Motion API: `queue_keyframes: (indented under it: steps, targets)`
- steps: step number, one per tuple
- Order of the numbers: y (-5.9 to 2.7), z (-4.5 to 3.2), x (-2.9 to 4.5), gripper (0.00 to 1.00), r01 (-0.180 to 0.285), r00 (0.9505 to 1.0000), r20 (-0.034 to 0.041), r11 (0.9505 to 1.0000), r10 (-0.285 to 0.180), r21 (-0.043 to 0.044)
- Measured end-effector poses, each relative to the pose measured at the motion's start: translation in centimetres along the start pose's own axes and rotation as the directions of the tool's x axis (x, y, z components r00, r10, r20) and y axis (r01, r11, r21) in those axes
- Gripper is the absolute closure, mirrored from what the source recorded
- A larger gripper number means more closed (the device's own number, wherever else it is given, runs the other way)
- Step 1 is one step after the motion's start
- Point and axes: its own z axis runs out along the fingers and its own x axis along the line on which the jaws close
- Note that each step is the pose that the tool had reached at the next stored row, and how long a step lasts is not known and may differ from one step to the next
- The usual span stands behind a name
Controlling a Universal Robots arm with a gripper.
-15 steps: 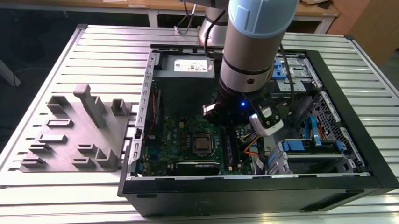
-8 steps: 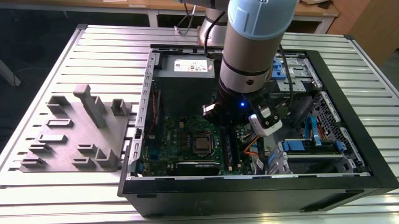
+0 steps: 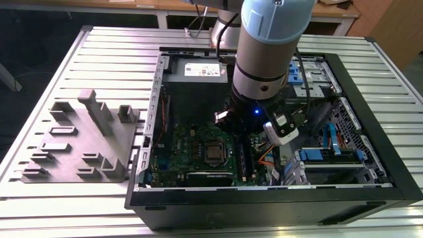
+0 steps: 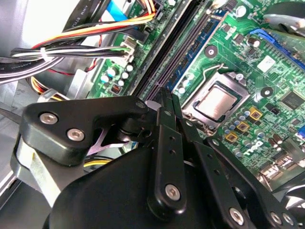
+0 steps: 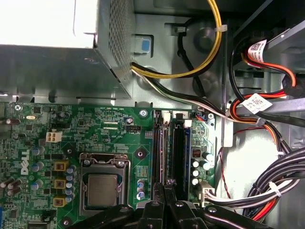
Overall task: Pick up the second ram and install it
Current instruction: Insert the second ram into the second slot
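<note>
Found gripper [image 5: 167, 187] down inside the open case [image 3: 264, 199], directly over the slots [image 4: 188, 47] beside the CPU [image 5: 102, 190]. Noted fingers [image 4: 165, 129] drawn tight together in both wrist views, tips at slot level. Unable to tell pinching from pressing: no plain gap and no plain stick edge between the pads.

Placed second ram [image 5: 165, 155], as a judgement only, on edge in the slot nearer the CPU, in line with the fingertips and just ahead of them. Noted another dark stick [image 5: 179, 152] upright in the neighbouring slot, just beside. Cannot confirm depth of seating or latch position.

Noted grey block [image 3: 79, 144] on the table [image 3: 119, 49], well apart from the case at the exterior view's left, posts apparently bare. Judged pick-up complete and insertion in hand, late in the task.

For seating, calls for a straight push down into the slot, with the stick square to it, notch matched, pressure even along the top edge, and both end latches closing. Calls also for keeping clear of the neighbouring stick and of the cables [image 5: 281, 181] near the slots.
</note>
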Motion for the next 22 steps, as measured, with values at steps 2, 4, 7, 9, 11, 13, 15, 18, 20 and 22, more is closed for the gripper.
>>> queue_keyframes:
  steps: [2,4,7,9,11,13,15,18,20,22]
  targets:
    - [0.00,0.00,-0.03,0.92,0.000,1.0000,-0.0001,1.0000,0.000,0.0000]
    - [0.00,0.00,-0.04,0.92,0.000,1.0000,0.0000,1.0000,0.000,0.0000]
    - [0.00,0.05,-0.05,0.92,0.000,1.0000,0.0000,1.0000,0.000,-0.0001]
    - [0.00,0.08,-0.05,0.92,0.000,1.0000,0.0000,1.0000,0.000,0.0000]
    - [-0.01,0.10,-0.05,0.92,0.000,1.0000,0.0000,1.0000,0.000,0.0001]
    - [-0.01,0.16,-0.05,0.92,0.000,1.0000,0.0000,1.0000,0.000,-0.0001]
    - [-0.01,0.17,-0.04,0.92,0.000,1.0000,0.0000,1.0000,0.000,0.0001]
    - [-0.01,0.18,-0.04,0.92,0.000,1.0000,0.0000,1.0000,0.000,0.0001]
    - [-0.01,0.20,-0.04,0.92,0.000,1.0000,0.0000,1.0000,0.000,0.0000]
    - [-0.01,0.24,-0.04,0.92,0.000,1.0000,0.0000,1.0000,0.000,-0.0002]
